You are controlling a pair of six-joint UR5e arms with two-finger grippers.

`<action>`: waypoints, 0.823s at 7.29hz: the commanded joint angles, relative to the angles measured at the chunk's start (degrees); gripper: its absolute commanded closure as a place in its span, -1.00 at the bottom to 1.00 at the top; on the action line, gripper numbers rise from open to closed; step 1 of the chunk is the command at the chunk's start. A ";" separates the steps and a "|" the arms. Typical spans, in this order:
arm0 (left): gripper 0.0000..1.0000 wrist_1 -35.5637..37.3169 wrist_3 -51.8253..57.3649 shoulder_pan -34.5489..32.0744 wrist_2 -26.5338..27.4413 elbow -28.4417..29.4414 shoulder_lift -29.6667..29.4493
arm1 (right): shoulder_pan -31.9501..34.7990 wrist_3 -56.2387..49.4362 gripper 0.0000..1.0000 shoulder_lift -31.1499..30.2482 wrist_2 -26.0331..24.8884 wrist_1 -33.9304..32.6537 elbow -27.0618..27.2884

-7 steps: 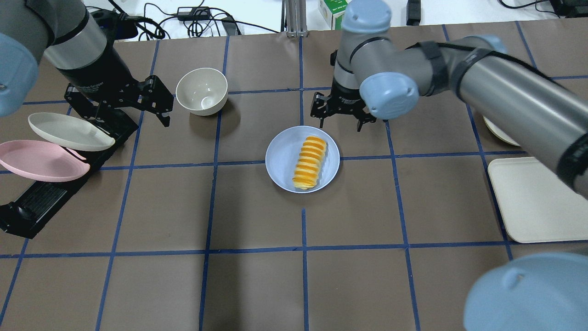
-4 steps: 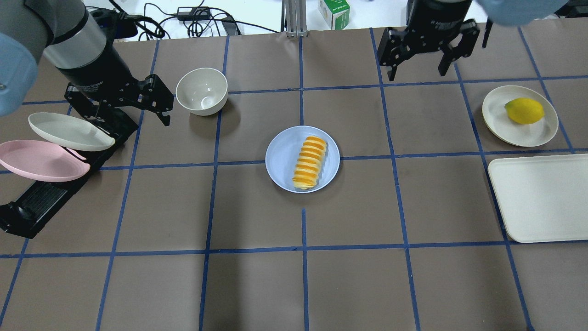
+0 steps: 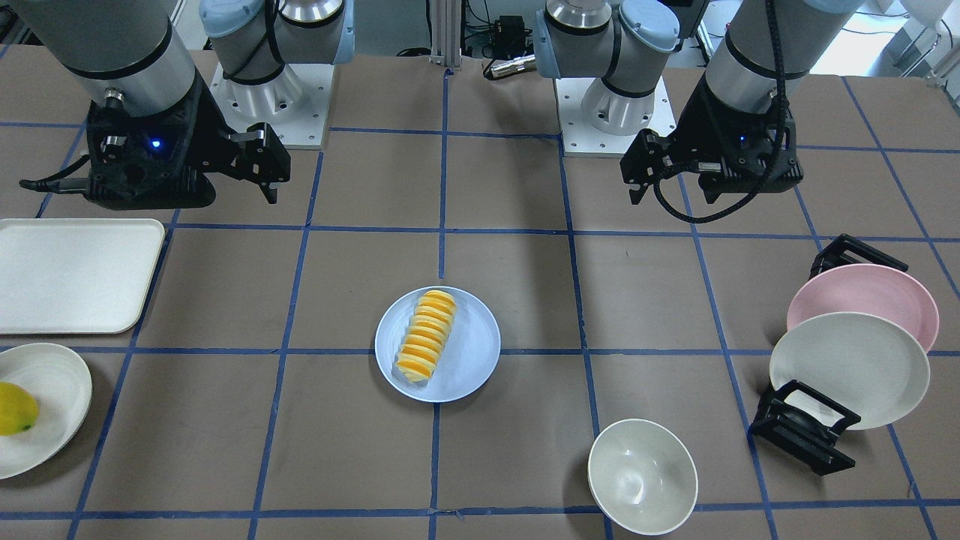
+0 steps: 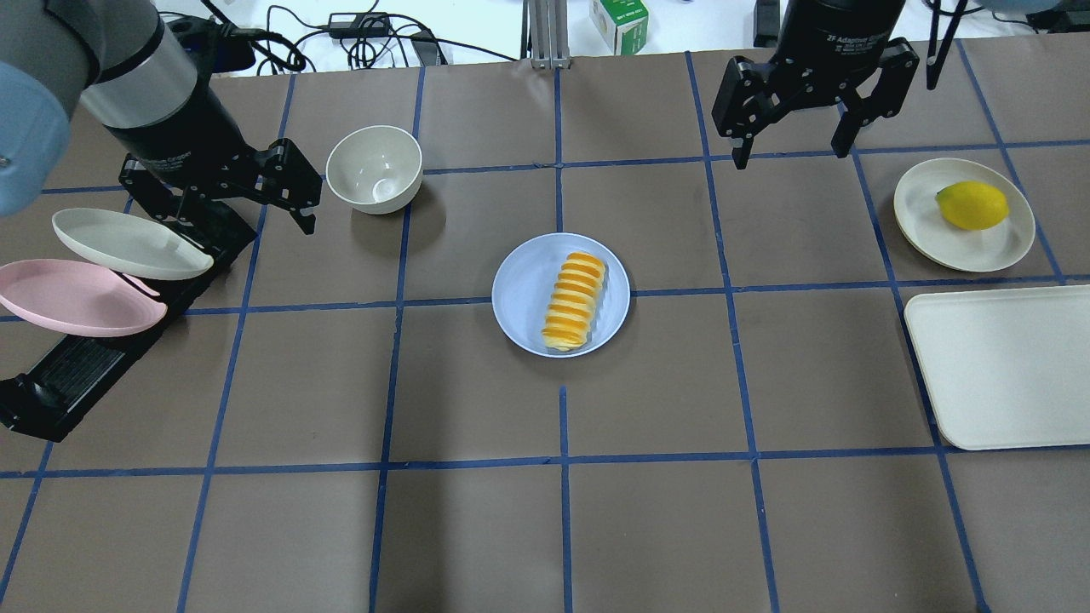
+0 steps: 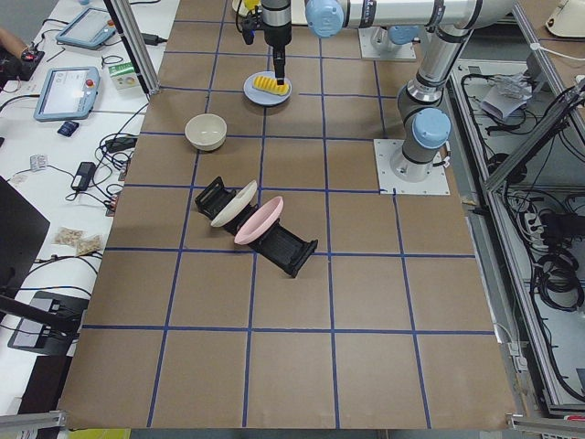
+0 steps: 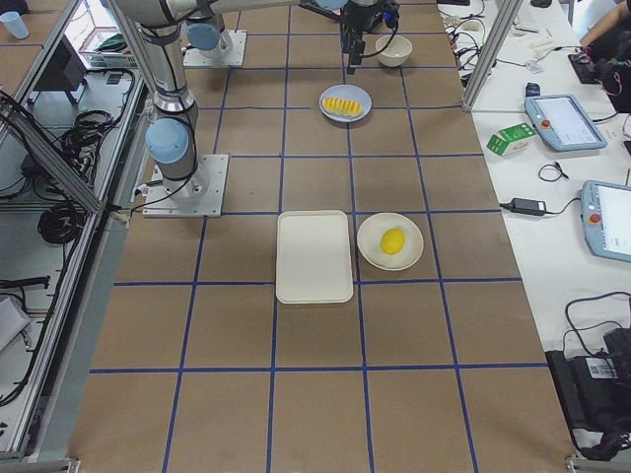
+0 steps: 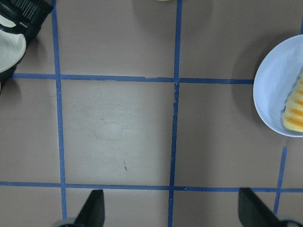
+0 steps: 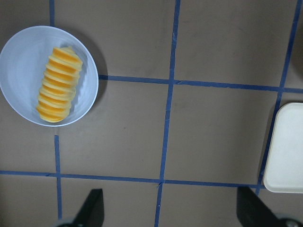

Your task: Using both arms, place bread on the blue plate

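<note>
Two arms hang idle, jaws on each spread apart and empty. Oblong yellow-orange ridged bread loaf [image 4: 576,302] lies lengthwise inside the round pale blue plate [image 4: 521,294], off-centre, mid brown bench [image 4: 477,528]. Left arm [image 4: 140,81] sits beside the cream bowl [image 4: 375,168]; right arm [image 4: 839,38] near the far edge, by the yellow lemon [image 4: 972,205]. Judgement: placement looks done; both arms stand well apart, so nothing disturbs the loaf.

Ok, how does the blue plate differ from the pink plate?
The blue plate lies flat on the table; the pink plate leans tilted in a black rack. The blue plate carries the bread; the pink plate is empty. The blue plate sits alone mid-table; the pink plate stands beside a cream plate. Both are round and shallow.
</note>
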 commanded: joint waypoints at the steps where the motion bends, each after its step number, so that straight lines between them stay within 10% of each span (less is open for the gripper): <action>1: -1.00 0.00 0.05 0.00 0.03 -0.01 0.00 | -0.13 -0.24 -1.00 -2.57 -0.24 -9.06 5.91; 6: -1.00 -0.09 0.05 0.00 0.03 -0.19 -0.18 | -0.39 0.02 -1.00 -5.57 0.01 -16.05 12.00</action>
